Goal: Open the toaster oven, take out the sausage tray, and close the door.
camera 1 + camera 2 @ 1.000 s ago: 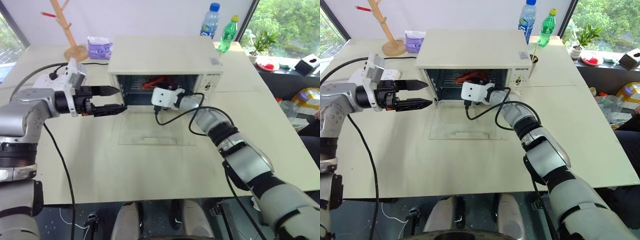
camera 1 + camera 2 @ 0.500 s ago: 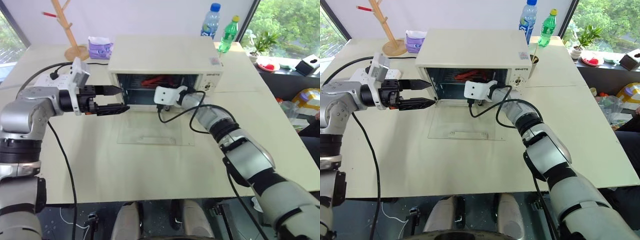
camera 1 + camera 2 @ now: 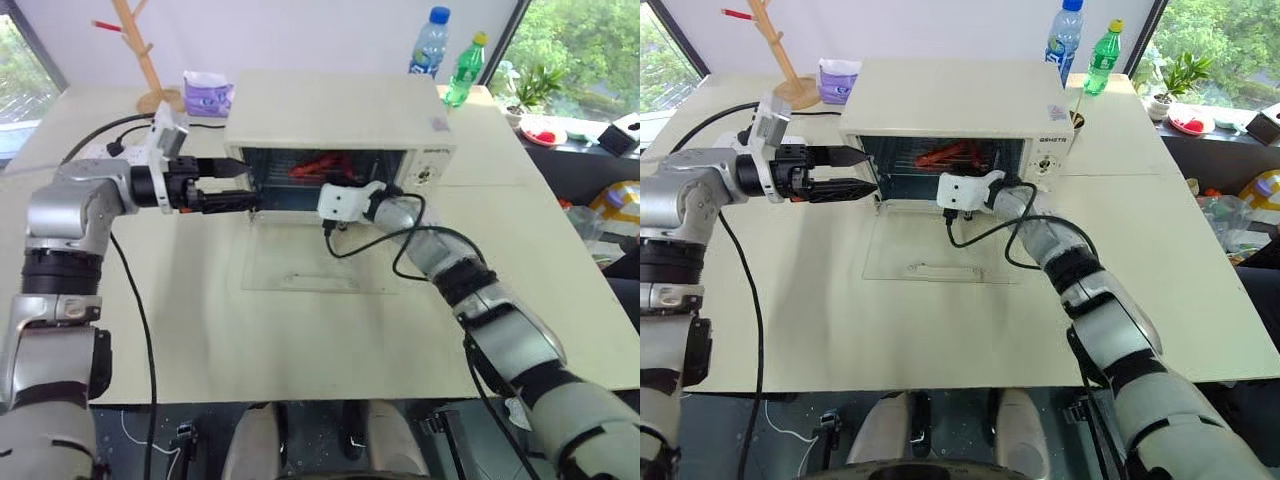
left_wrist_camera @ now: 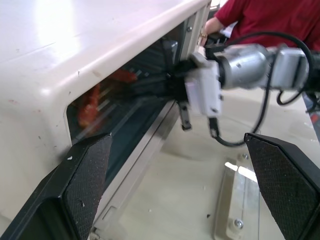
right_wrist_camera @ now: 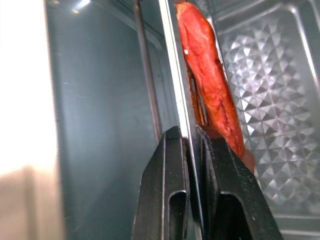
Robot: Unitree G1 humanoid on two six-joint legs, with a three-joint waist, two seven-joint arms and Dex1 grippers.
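The right tool [image 5: 192, 165] is reaching into the toaster oven [image 3: 335, 110] and is pinching the thin metal rim of the sausage tray [image 5: 260, 85], its two black fingers [image 5: 167, 190] pressed together on either side of the edge. A red sausage [image 5: 210, 80] is lying on the tray just beside that rim, close against the fingers. The tray is sitting inside the oven cavity, on the rack level behind the opening. The left tool [image 3: 235, 182] is hovering at the left front corner of the toaster oven with its fingers spread wide and holding nothing, pointing across the opening toward the right tool. The door [image 3: 305, 268] is lying flat on the tabletop [image 3: 200, 320] in front of the toaster oven, fully folded down, its bar handle at the edge farthest from the oven. Behind the toaster oven, two bottles [image 3: 445, 55] are standing near its right rear corner, and a wooden rack [image 3: 150, 50] and a purple packet [image 3: 208, 95] are sitting near its left rear corner.
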